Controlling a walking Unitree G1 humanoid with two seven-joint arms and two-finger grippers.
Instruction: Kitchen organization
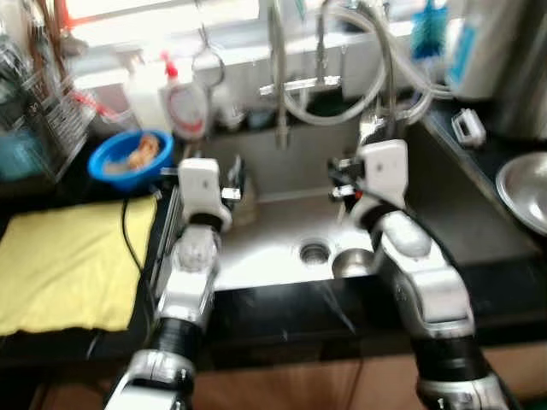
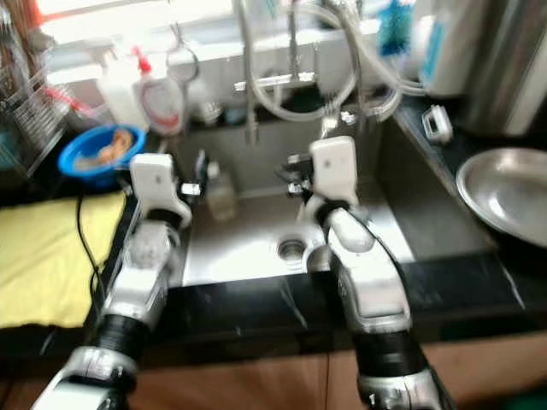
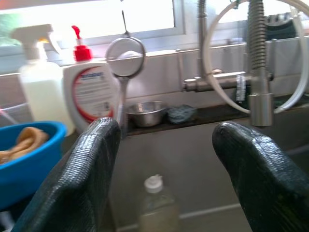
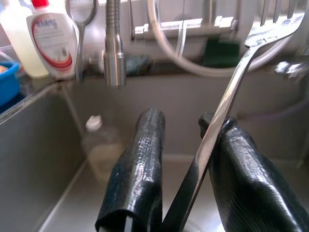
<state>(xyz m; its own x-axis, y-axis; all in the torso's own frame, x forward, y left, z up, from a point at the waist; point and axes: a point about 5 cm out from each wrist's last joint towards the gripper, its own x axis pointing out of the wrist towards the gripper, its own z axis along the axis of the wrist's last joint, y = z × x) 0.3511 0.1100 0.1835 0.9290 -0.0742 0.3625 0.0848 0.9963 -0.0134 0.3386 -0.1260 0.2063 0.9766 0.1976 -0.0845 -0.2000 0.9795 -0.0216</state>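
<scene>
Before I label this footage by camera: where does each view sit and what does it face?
Left eye, right eye: head, looking down at the sink; both silver arms show.
Left wrist: along the open left claw at a clear bottle.
Right wrist: along the right claw holding a fork.
Both wrist views share the bottle and faucet.

Yellow cloth (image 1: 73, 265), blue bowl (image 1: 128, 160), red-capped white bottle (image 3: 91, 92).

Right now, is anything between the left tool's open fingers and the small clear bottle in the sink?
Nothing visible. In the left wrist view the left tool is open, and the clear bottle stands in the sink straight ahead between its fingers. The right tool grips a metal fork off to the side.
</scene>
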